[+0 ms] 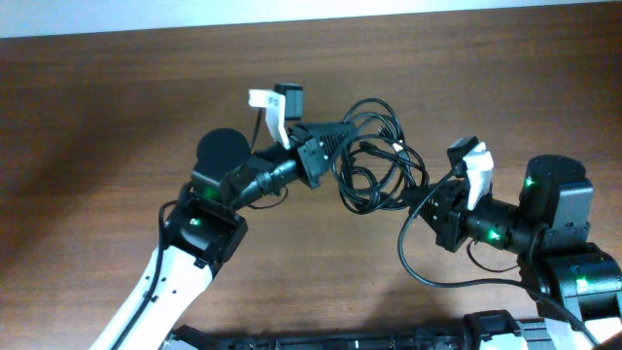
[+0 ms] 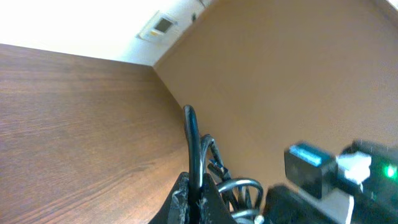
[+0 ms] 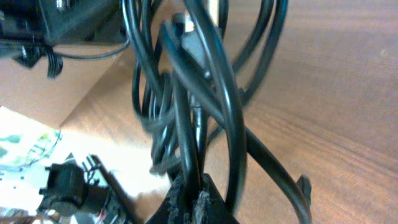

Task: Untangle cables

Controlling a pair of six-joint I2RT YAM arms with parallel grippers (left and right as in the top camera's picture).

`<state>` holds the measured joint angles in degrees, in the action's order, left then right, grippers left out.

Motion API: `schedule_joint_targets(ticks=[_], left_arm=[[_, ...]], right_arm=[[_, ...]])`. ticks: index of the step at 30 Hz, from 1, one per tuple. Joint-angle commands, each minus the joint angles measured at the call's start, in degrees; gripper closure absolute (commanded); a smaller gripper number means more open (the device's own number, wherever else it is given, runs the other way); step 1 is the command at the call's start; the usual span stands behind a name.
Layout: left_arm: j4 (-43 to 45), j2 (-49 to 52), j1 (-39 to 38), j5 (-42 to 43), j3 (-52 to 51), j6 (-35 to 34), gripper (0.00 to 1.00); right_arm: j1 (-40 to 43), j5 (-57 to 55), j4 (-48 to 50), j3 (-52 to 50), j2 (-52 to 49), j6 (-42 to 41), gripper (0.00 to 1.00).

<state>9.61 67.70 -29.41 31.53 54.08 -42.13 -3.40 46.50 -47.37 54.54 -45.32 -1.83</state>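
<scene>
Gripping the cables (image 1: 377, 160) from opposite sides, the left gripper (image 1: 337, 146) and right gripper (image 1: 418, 196) are each pinching one strand in closed jaws, loops bunching between them.

— Where do the cables (image 1: 374, 160) sit?
— Over the middle of the counter (image 1: 117, 107), between both grippers.
— Which gripper where?
— The left gripper (image 1: 337, 144) touches the tangle's left edge; the right gripper (image 1: 420, 194) meets its right side, nearer the front.

No legible text or markings anywhere
</scene>
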Motion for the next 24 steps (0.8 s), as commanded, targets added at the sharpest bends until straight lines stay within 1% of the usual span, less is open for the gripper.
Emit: schedule_joint_targets(ticks=[1, 5, 10, 13, 16, 24], left_arm=[[0.74, -1.16, 3.1, -4.59, 0.98, -5.25, 1.0], [0.79, -1.16, 3.76, -5.66, 0.98, -6.69, 1.0], [0.81, -1.16, 3.76, -8.39, 0.98, -11.52, 1.0], [0.96, -1.16, 3.85, -9.57, 0.98, -13.0, 1.0], [1.03, -1.16, 3.98, -13.0, 0.98, -15.37, 1.0], [1.03, -1.16, 3.98, -18.32, 0.98, -15.76, 1.0]], right_arm=[[0.04, 1.33, -2.54, 0.87, 0.28, 3.17, 0.96], [0.04, 1.33, -3.23, 0.87, 0.28, 3.15, 0.96], [0.04, 1.31, -3.48, 0.87, 0.28, 3.15, 0.96], [0.04, 1.33, -3.69, 0.87, 0.28, 3.15, 0.96], [0.04, 1.31, -5.46, 0.87, 0.28, 3.17, 0.96], [0.04, 1.31, -7.15, 0.87, 0.28, 3.54, 0.96]])
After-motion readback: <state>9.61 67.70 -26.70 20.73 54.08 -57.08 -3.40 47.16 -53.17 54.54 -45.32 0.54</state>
